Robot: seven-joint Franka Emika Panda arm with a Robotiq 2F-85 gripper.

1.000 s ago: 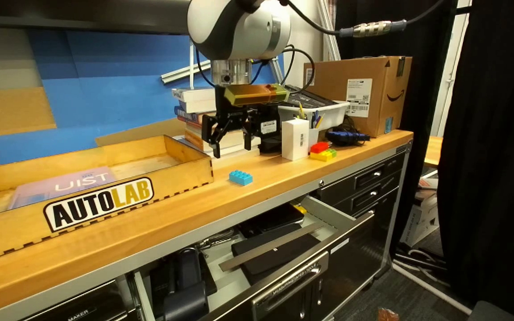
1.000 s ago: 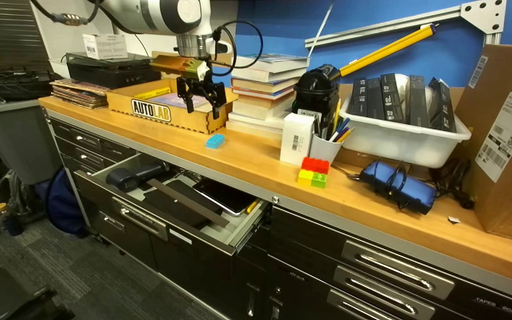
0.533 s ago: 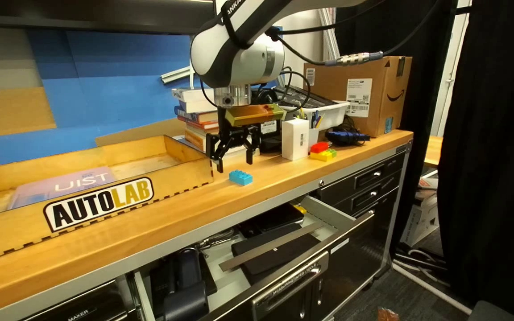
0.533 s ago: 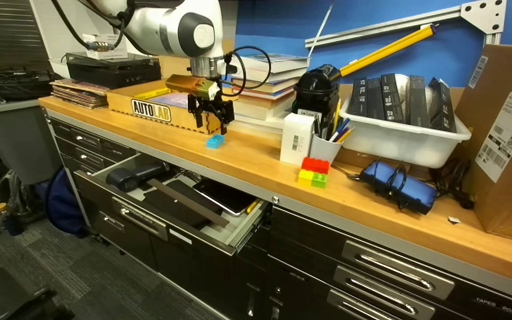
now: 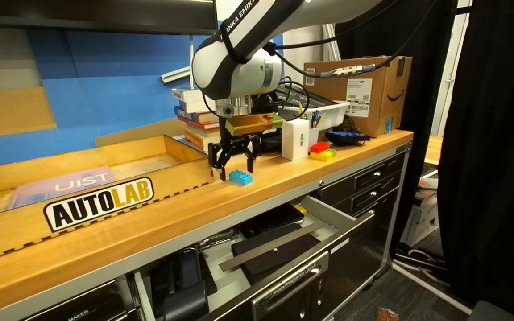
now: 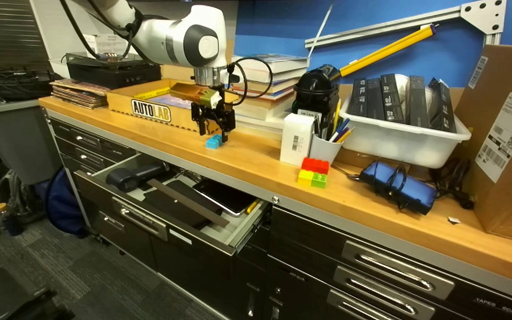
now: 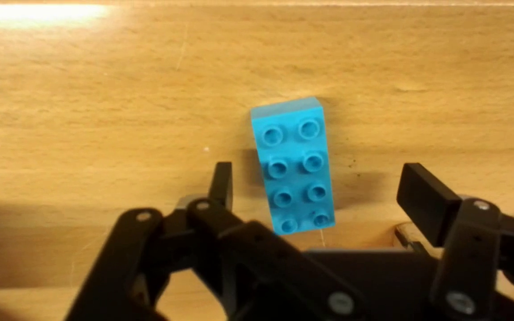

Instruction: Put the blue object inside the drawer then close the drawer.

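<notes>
"How does your claw [image 7: 321, 192] stand?"

"Released, my two fingers [image 7: 426, 200] spread wide over the bench [image 7: 373, 116]. In the wrist view, bare wood shows on both sides of the blue block [image 7: 297, 169], a narrower gap at the left than at the right."

"So where is the block itself?"

"On the bench, studs up, between my fingers as I look down, set at a slight slant to them. My fingers are low over the wood."

"And the drawer [image 5: 330, 212]?"

"Pulled out under the near edge of the bench, lower than the block. I see a flat strip [image 6: 189, 202] lying across a black case [image 5: 279, 253] in it. In both exterior views a dark gadget [image 6: 125, 178] with a handle is at its left end, and a tablet [image 6: 222, 195] at the far right."

"What else is around?"

"In both exterior views a wooden tray [image 5: 185, 176] stands to the left of the block and a white box [image 5: 295, 139] to the right. Some red, yellow and green bricks [image 6: 314, 172] sit just beside that box. A pile of books [image 6: 282, 84] is on the far side of the bench, and a big carton [image 6: 500, 178] stands toward the right."
</notes>
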